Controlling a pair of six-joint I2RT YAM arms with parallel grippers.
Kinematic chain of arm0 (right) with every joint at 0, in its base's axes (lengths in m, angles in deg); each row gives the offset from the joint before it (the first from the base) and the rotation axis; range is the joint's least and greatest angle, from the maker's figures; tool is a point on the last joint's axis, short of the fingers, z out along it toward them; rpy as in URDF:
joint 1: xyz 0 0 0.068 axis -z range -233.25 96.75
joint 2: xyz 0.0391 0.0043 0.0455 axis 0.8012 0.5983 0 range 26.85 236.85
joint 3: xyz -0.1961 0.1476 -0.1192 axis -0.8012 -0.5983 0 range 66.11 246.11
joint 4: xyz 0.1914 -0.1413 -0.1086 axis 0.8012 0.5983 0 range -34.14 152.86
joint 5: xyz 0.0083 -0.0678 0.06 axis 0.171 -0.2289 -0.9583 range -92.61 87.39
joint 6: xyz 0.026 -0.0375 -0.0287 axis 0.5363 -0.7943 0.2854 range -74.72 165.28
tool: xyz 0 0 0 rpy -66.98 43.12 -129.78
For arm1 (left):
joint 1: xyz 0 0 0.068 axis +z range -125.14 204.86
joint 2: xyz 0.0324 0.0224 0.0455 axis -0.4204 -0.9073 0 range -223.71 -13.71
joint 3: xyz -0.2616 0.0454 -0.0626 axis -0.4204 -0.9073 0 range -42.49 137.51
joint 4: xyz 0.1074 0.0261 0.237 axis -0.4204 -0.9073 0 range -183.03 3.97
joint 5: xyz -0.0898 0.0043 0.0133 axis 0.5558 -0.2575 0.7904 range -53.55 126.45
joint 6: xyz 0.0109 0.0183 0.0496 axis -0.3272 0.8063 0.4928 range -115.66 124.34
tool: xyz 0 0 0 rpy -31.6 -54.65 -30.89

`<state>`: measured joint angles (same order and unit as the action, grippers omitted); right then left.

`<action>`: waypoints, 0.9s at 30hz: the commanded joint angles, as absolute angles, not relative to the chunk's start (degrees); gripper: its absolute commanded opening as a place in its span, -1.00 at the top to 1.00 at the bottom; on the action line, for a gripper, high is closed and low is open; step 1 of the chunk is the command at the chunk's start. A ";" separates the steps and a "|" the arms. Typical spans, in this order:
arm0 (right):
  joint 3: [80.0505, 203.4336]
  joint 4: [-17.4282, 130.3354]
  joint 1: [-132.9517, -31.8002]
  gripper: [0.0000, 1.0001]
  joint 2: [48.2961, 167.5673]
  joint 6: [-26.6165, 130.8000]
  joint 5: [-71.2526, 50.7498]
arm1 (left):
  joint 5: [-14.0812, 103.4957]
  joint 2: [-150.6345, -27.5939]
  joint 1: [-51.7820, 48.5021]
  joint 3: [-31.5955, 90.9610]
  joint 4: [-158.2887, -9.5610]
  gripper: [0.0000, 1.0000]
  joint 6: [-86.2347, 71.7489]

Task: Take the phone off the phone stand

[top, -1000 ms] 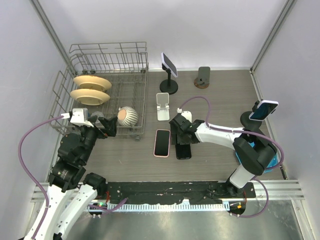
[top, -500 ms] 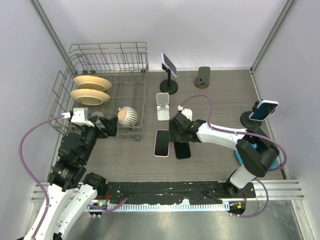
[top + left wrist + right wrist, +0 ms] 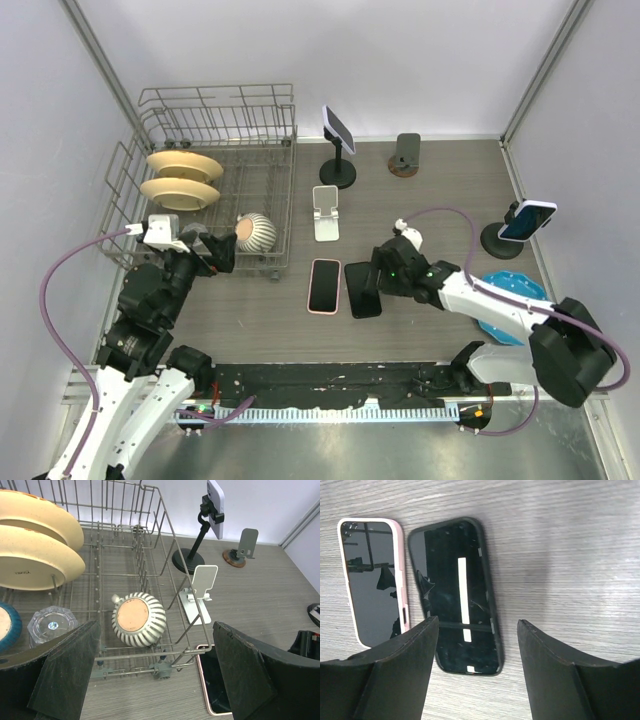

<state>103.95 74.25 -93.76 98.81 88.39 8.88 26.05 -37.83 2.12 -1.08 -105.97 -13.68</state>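
Observation:
A black phone [image 3: 362, 290] lies flat on the table next to a pink-cased phone [image 3: 323, 285]. Both show in the right wrist view, black [image 3: 457, 595] and pink [image 3: 372, 580]. My right gripper [image 3: 372, 284] is open and empty, just above the black phone's right edge; its jaws [image 3: 476, 630] stand wide apart. The white stand [image 3: 326, 212] is empty. A phone [image 3: 338, 128] sits on a black pole stand at the back, and a blue phone [image 3: 527, 220] on a stand at the right. My left gripper [image 3: 217, 254] is open and empty by the dish rack [image 3: 270, 150].
The wire rack holds cream plates [image 3: 35, 540], a striped pot [image 3: 138, 619] and a glass dish [image 3: 50, 626]. A small dark stand [image 3: 406, 152] is at the back. A blue plate [image 3: 510, 300] lies under my right arm. Purple cables trail from both wrists.
My right gripper has moved slightly to the right and up, away from the white stand. The black phone stays flat on the table. The left arm has not moved.

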 commanded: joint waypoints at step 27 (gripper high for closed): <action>90.45 59.46 -91.04 0.35 96.03 91.78 -6.22 | 27.04 -39.29 2.36 -0.74 -104.31 -0.99 -14.30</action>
<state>90.64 60.44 -91.01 96.63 93.22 -5.51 26.25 -38.99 2.12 -1.08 -105.99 -13.68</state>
